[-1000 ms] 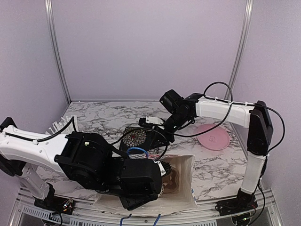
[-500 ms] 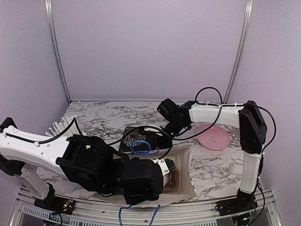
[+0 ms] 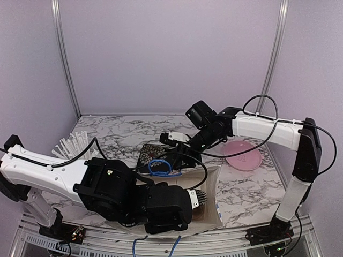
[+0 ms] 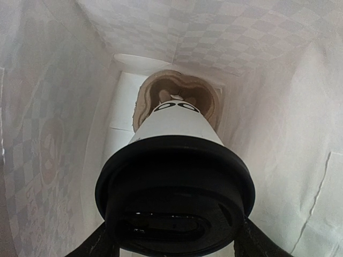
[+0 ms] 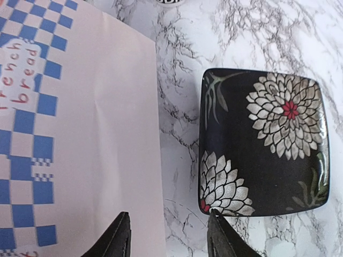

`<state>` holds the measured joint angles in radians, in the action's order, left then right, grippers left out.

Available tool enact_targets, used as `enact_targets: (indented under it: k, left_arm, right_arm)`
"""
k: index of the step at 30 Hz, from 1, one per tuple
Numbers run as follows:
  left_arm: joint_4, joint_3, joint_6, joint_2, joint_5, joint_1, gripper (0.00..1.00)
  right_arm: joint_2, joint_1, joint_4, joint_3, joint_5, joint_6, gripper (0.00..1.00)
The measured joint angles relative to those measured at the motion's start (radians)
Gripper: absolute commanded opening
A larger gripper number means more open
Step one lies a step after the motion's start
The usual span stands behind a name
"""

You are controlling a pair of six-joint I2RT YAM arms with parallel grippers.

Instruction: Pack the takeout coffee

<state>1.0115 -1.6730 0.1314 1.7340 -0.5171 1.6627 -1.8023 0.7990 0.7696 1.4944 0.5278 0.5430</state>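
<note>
The takeout coffee, a white paper cup with a black lid, fills the left wrist view. My left gripper is shut on it, one finger on each side of the lid. Cup and gripper are inside a white paper bag. In the top view the left gripper reaches into the bag, and the cup is hidden there. My right gripper is open and holds nothing. It hangs over bare marble between the bag's checked side and a black floral plate.
A brown heart-shaped item lies at the bottom of the bag. The floral plate sits behind the bag, partly under a blue cable. A pink plate lies at the right. White straws fan out at the left.
My left arm has pushed further right into the bag with the cup. The right gripper dipped toward the bag's mouth, then drew back up and away.
</note>
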Motion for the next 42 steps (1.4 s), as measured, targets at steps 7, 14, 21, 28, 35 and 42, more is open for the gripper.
enact_targets:
  k: [7, 14, 21, 28, 35, 42]
  left_arm:
    - [-0.022, 0.0, -0.091, 0.0, 0.032, 0.001, 0.35]
    - [-0.042, 0.0, -0.185, 0.0, 0.069, 0.001, 0.34]
    - [-0.042, 0.0, -0.221, 0.0, 0.103, 0.001, 0.33]
    - [-0.043, 0.01, -0.225, 0.0, 0.064, 0.001, 0.32]
    - [-0.048, 0.058, -0.265, 0.0, -0.017, 0.001, 0.32]
    - [-0.103, 0.103, -0.331, 0.0, -0.066, 0.001, 0.32]
  right_arm:
    - [0.032, -0.033, -0.014, 0.0, -0.024, 0.0, 0.48]
    - [-0.135, -0.14, -0.009, 0.009, -0.03, 0.008, 0.48]
    - [-0.205, -0.135, 0.04, 0.009, -0.016, 0.026, 0.46]
    - [-0.227, -0.134, 0.134, 0.007, 0.114, 0.106, 0.45]
    - [-0.227, -0.128, 0.162, 0.006, 0.215, 0.154, 0.45]
    - [-0.227, -0.117, 0.166, 0.006, 0.261, 0.165, 0.44]
